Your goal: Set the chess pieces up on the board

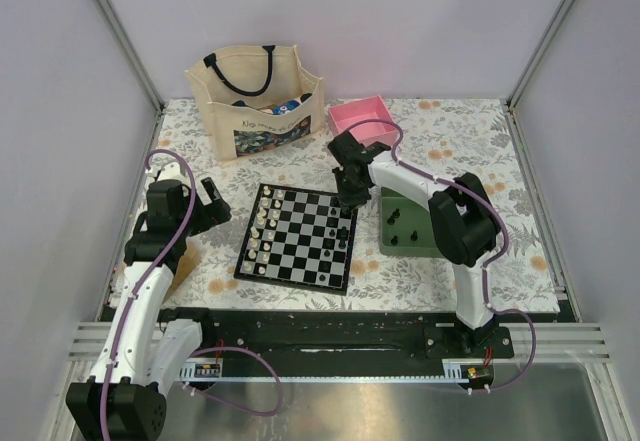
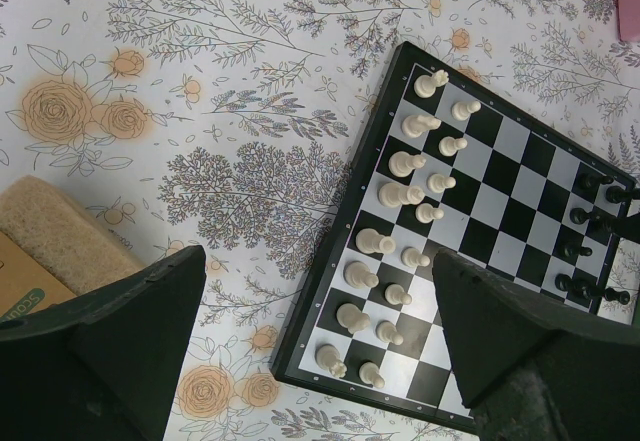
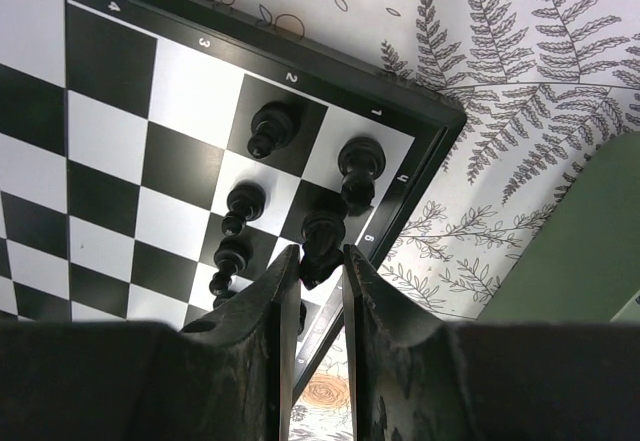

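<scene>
While the white side looks sorted, the black side is only partly done. The board (image 1: 297, 238) is laid roughly mid-bench, a bit skewed, and the cream-white chessmen (image 2: 400, 261) are lined up in two rows along its left edge. Along the right edge around ten black chess pieces (image 3: 243, 204) are stood up, spread most of the way down from the board's far right corner.

One more black piece (image 3: 322, 231) is pinched between the nearly closed fingers of the right hand (image 3: 320, 253), right over the edge row by that corner. Whether it's touching its square can't be told. The left hand (image 2: 315, 331) is held wide open with nothing in it, over the bench (image 1: 450, 131) off the board's left edge.

A few spare black men (image 1: 397, 215) are seen in the green tray (image 1: 425, 246), parked just beside the board's right edge, so a fair chunk of black's setup is judged not yet done.

The bench is covered in a floral print. A canvas tote bag (image 1: 255, 96) is stood at the far edge, with a pink tray (image 1: 360, 119) beside it. Plain pale walls (image 1: 350, 21) are seen on three sides, with metal framing at the corners.
</scene>
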You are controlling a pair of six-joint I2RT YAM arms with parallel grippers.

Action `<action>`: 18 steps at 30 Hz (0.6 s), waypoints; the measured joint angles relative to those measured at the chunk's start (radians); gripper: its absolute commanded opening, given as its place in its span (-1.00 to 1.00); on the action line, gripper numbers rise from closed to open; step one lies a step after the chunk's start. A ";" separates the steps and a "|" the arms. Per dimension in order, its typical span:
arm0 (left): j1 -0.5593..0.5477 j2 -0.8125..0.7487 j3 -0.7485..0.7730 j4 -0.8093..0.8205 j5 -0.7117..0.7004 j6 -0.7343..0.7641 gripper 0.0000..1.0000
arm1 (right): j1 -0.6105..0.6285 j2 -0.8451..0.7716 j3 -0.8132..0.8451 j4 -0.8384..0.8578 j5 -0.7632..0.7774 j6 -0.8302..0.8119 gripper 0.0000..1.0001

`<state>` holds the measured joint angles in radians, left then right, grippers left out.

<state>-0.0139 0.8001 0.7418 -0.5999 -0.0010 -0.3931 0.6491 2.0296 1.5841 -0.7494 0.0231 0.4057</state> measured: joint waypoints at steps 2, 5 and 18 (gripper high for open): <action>0.000 0.000 0.000 0.000 0.000 0.000 0.98 | 0.000 0.006 0.000 -0.002 0.007 0.000 -0.60; 0.000 0.000 0.000 0.000 0.000 0.000 0.98 | 0.000 0.016 0.004 -0.004 0.014 0.000 -0.60; 0.000 0.000 0.000 0.000 0.000 0.000 0.98 | 0.000 0.018 0.012 -0.004 0.018 -0.002 -0.44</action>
<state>-0.0139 0.8005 0.7418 -0.5999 -0.0010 -0.3931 0.6491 2.0480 1.5959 -0.7536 0.0414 0.4038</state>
